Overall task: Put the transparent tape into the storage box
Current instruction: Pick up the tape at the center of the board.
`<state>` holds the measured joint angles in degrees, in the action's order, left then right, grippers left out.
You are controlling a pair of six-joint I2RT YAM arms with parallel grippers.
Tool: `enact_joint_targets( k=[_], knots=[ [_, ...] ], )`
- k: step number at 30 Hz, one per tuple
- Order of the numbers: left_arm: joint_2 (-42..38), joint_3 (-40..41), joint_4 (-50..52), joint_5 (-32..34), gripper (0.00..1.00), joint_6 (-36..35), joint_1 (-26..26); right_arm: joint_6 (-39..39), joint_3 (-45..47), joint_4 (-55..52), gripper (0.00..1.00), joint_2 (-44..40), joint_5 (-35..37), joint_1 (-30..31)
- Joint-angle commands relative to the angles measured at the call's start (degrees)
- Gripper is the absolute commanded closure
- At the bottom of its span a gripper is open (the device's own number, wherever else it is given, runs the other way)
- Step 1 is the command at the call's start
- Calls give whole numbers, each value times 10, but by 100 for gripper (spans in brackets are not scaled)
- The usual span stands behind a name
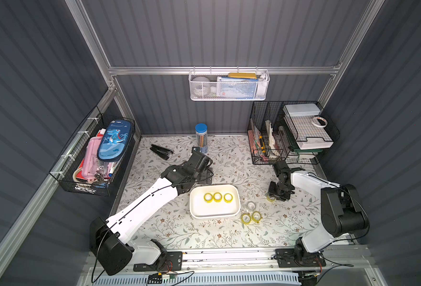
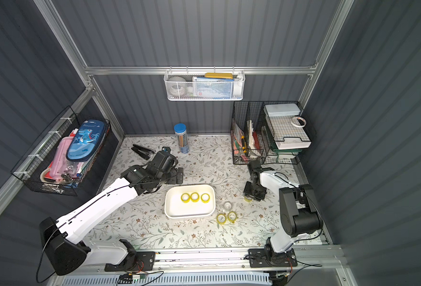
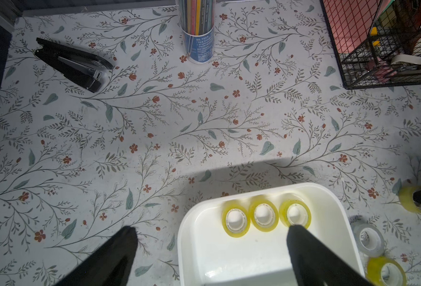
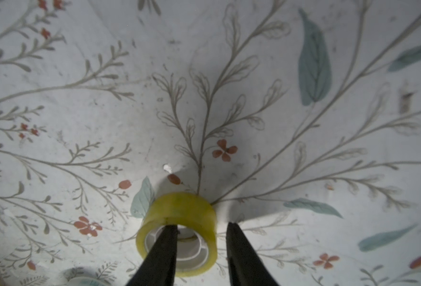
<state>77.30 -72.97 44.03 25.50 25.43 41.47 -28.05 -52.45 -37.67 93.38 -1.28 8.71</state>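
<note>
Floral paper covers the table (image 1: pixel 179 230), and the storage box (image 1: pixel 211 210) sits mid-table between my two arms, where either can reach it. Three yellowish rolls of transparent tape (image 1: pixel 217 197) lie flat in a row along its far side, cores up. My left jaws are spread wide and hold nothing. They hang by the box's far left rim, one fingertip (image 3: pixel 297 232) over the box and the other over bare table, which I judge keeps them out of the right arm's way. My right jaws are partly spread astride the wall of a fourth roll (image 4: pixel 179 205), which lies flat on the table right of the box. One finger is down its core and one is outside, with a sliver of gap showing, so they are not yet pinching. Lying core up is what allows that grip. Three more rolls (image 1: pixel 246 218) wait just off the box's near right corner.
</note>
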Motion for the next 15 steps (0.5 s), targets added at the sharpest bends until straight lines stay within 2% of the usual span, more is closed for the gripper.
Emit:
enact_joint_targets(
  k=[1, 4, 6, 8, 10, 15],
  knots=[
    [-3, 7, 16, 14, 1, -4, -3, -8, 11, 11, 63, 13, 0, 0],
    [-11, 16, 7, 24, 1, -5, -3, -8, 15, 12, 67, 10, 2, 0],
    [-17, 24, -1, 31, 1, -4, -3, -8, 16, 12, 73, 5, 1, 1],
    [-21, 28, -2, 38, 1, 2, -3, -9, 13, 12, 83, 2, -1, 1],
    [-22, 31, 0, 43, 1, 6, -4, -10, 8, 11, 100, -2, -6, 2],
    [-31, 34, 13, 50, 1, 20, -8, 0, -33, -17, 100, -15, 1, 19]
  ],
)
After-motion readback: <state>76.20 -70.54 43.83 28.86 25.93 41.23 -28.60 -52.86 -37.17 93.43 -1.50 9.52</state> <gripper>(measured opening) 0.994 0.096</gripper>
